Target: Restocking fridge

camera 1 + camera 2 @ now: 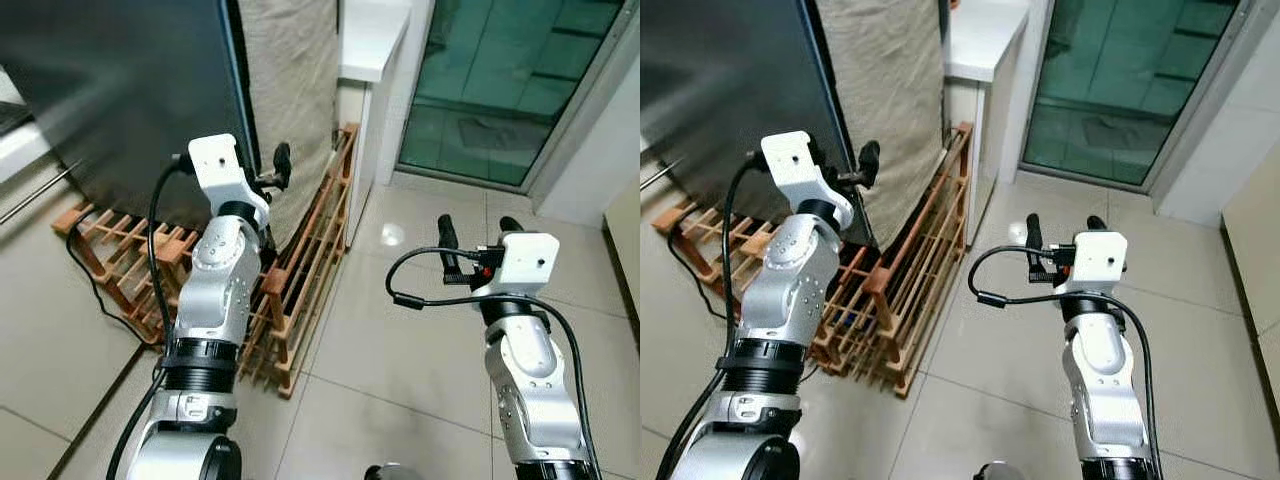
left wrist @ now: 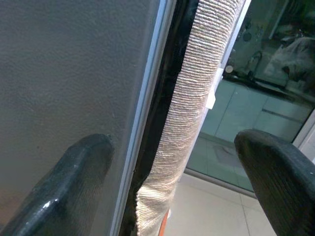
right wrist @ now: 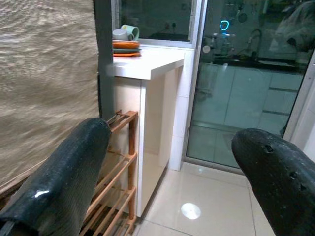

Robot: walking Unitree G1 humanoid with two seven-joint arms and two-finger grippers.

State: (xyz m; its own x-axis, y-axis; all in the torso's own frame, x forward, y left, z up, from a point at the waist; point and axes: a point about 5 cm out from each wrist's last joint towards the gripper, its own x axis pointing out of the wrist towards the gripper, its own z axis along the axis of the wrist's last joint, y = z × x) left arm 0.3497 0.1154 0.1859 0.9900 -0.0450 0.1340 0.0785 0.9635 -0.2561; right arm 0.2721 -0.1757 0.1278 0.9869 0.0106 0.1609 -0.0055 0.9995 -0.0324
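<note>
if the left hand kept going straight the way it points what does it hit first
Most likely the edge of the dark fridge door, where it meets the beige cloth hanging beside it. The left hand is open, its fingers either side of that edge. Depth is hard to judge, though.

No readable text, label, brand or number is showing anywhere in these views. Nothing legible is appearing on any surface or on the arms.
</note>
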